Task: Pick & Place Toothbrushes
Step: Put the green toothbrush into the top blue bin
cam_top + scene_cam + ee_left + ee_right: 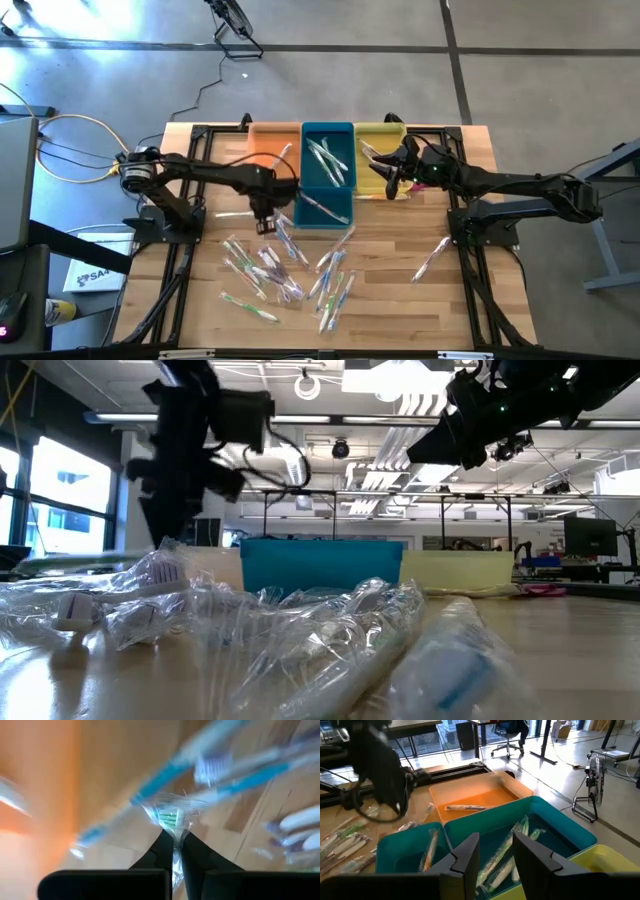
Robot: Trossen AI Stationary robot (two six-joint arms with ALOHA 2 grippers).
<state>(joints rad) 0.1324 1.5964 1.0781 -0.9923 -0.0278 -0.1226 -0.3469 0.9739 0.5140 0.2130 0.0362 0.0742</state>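
Observation:
Several toothbrushes [285, 272] in clear wrappers lie scattered on the wooden table, and one more [432, 258] lies apart to the right. My left gripper [265, 222] hangs above the table just left of the blue bin [340, 135], pointing down, shut on a green-and-white wrapped toothbrush [171, 816]. My right gripper [380, 168] hovers over the yellow bin [385, 132]; its fingers [470, 852] stand apart with nothing between them. The blue bin holds several toothbrushes [502, 855]. One toothbrush [465, 808] lies in the orange bin [262, 140]. My left gripper pinches the toothbrush's clear wrapper [174, 831] between its two fingertips, right beside the green-and-white part. The fingers come from above, pointing down. The toothbrush sits at the fingertips, lifted clear of the table; how the rest of it hangs I cannot tell.
The three bins stand side by side at the table's far edge: orange, blue, yellow. Black frame rails [180, 270] run along the table's left and right sides. Bare wood [400, 300] lies near the front right.

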